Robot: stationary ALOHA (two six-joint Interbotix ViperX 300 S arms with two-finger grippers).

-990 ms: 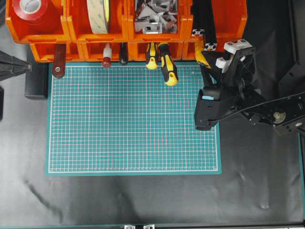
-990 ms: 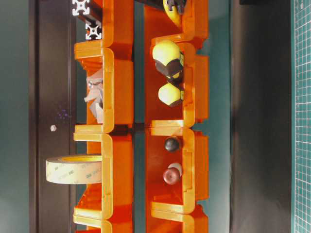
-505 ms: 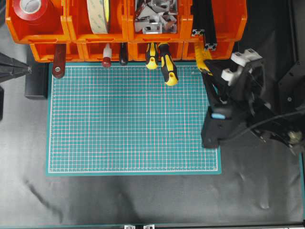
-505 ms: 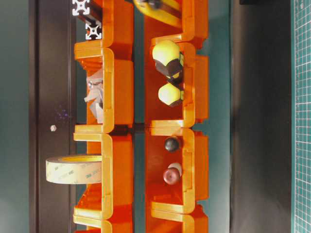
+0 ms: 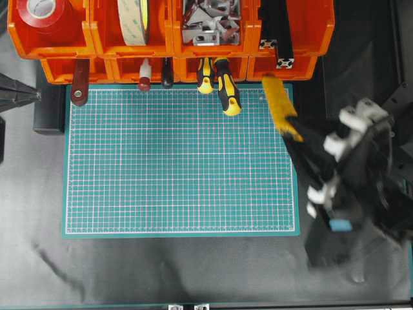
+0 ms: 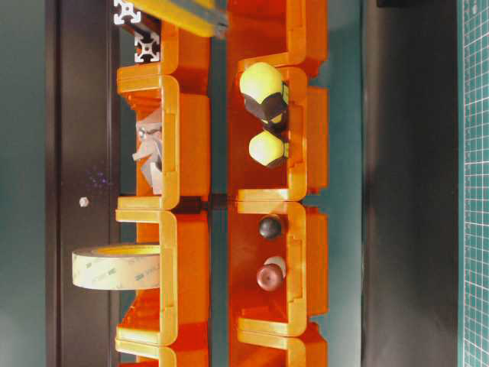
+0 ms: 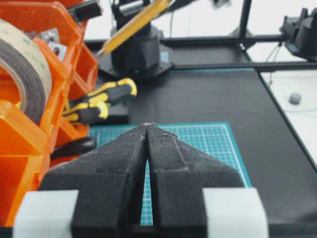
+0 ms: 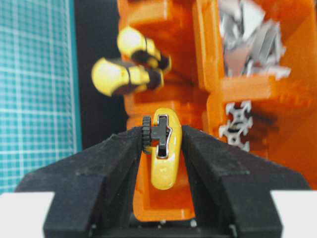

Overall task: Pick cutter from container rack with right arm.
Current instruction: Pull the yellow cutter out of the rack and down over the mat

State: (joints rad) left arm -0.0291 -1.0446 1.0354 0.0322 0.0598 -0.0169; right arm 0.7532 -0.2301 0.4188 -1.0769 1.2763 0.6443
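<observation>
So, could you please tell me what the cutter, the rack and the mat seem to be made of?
Cutter: likely glossy yellow plastic, with a dark slider and knurled wheel, material unclear.
Rack: probably moulded orange plastic, smooth with a slight sheen.
Mat: looks like matte teal vinyl or rubber, printed with a white grid.

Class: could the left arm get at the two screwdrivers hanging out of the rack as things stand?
Probably yes. The left tool is shut and empty, pointing along the rack towards the screwdrivers. Other handles hang between them; the right tool holds the cutter further off.
</observation>
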